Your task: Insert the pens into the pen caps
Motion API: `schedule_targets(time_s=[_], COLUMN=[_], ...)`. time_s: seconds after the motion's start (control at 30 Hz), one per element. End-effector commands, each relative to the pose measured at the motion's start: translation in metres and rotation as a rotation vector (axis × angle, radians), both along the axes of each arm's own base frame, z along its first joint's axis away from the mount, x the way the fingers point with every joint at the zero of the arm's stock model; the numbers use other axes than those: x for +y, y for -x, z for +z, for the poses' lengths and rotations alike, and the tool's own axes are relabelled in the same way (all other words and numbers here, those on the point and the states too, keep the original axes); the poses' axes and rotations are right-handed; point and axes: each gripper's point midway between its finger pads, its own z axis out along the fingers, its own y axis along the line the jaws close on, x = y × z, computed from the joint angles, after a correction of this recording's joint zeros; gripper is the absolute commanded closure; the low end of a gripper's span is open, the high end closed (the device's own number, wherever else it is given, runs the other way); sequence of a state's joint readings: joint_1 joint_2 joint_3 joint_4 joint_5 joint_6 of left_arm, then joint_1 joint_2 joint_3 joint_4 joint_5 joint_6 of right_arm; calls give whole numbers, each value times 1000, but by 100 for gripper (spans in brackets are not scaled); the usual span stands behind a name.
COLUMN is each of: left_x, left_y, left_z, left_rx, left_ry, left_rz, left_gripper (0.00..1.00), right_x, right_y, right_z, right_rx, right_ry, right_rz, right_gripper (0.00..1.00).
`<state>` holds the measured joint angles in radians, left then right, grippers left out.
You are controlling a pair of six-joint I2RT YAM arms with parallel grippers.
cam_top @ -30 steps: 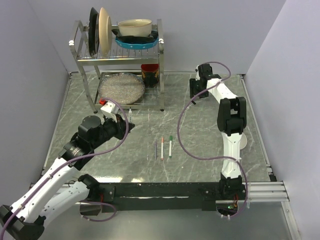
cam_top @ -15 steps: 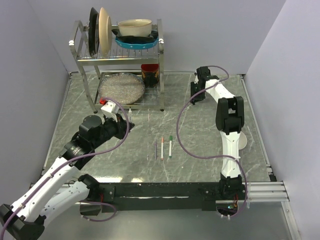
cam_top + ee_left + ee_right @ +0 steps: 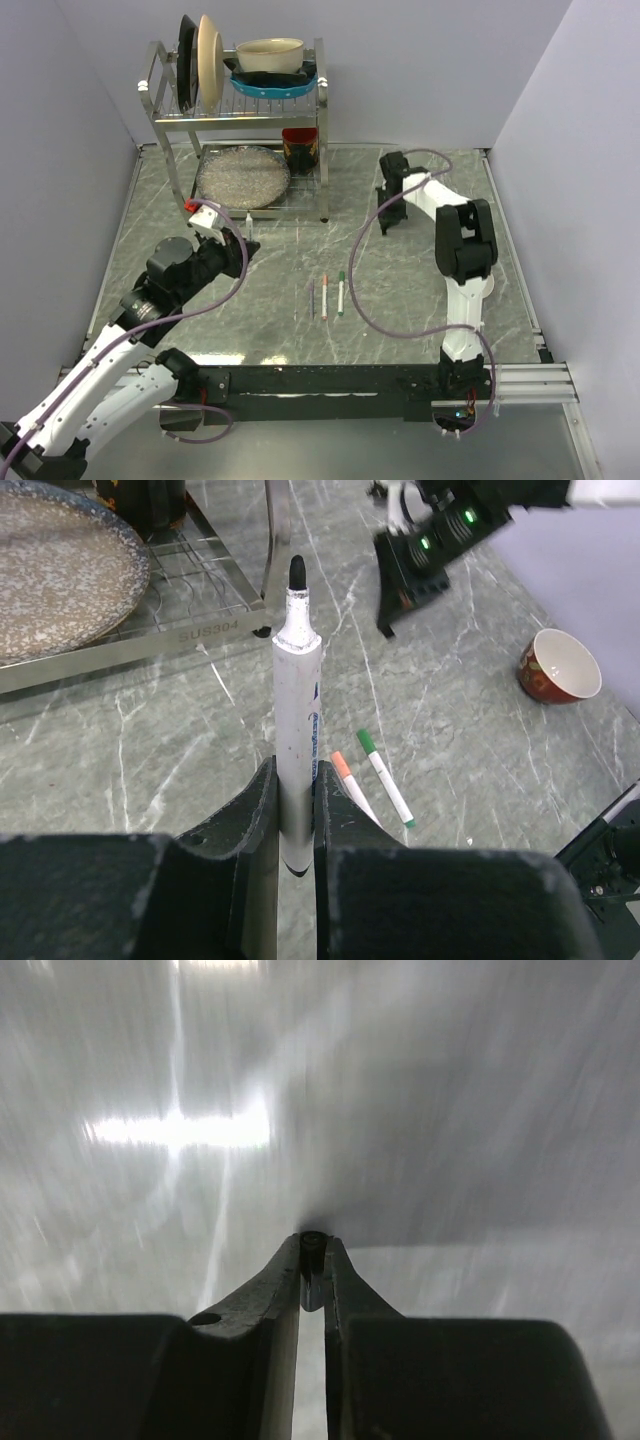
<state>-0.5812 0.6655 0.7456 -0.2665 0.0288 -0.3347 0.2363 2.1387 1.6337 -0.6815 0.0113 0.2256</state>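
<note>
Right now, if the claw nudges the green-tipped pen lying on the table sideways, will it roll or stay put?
It would probably roll: the green-tipped pen looks like a slim round barrel lying flat on the smooth table. Likely stiff and light, since the similar pen in the left claw stands straight from a grip at its tail alone.

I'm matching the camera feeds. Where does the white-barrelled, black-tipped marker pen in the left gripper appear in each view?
Top external: the white-barrelled, black-tipped marker pen stands left of centre, just below the speckled round plate.
Left wrist: centre, upright, clamped in the left gripper.
Right wrist: not in it; the right gripper pinches a small dark piece.
Shared landmark: that plate, top left in the left wrist view.
</note>
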Motion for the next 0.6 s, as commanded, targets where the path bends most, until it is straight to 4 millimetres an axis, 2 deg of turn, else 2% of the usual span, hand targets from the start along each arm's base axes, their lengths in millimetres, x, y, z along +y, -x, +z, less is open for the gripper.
schedule_targets(time_s=[0.0, 0.03, 0.07, 0.1, 0.13, 0.17, 0.2, 0.27, 0.3, 0.33, 0.43, 0.57], left_x=[5, 6, 6, 6, 7, 7, 8, 8, 8, 8, 9, 13], left_y=[-1, -1, 0, 0, 1, 2, 2, 3, 4, 4, 4, 1], left_z=[11, 11, 12, 12, 13, 13, 14, 14, 15, 14, 15, 14], left_rx=[-55, -53, -57, -59, -61, -62, -64, -67, -69, -69, -70, -70], left_ry=[16, 15, 18, 19, 20, 23, 24, 26, 28, 26, 29, 23], left_rz=[23, 23, 23, 23, 23, 24, 25, 24, 24, 22, 24, 55], left_gripper=[99, 99, 99, 99, 99, 99, 99, 99, 99, 99, 99, 99], right_x=[8, 12, 15, 21, 29, 36, 43, 50, 49, 56, 59, 56], right_y=[57, 66, 76, 103, 117, 121, 145, 160, 174, 181, 195, 199], right_z=[18, 33, 33, 20, 18, 27, 13, 10, 1, -1, -8, -14], right_rx=[-2, -41, -48, -10, -1, -46, -8, -16, 9, 9, 13, 25], right_ry=[41, 25, 23, 23, -8, -42, -43, -53, -42, -38, -18, 7], right_rz=[-29, -27, -30, -27, -8, -4, -1, 6, -4, 12, 14, 6], right_gripper=[93, 93, 93, 93, 93, 93, 93, 93, 93, 92, 87, 79])
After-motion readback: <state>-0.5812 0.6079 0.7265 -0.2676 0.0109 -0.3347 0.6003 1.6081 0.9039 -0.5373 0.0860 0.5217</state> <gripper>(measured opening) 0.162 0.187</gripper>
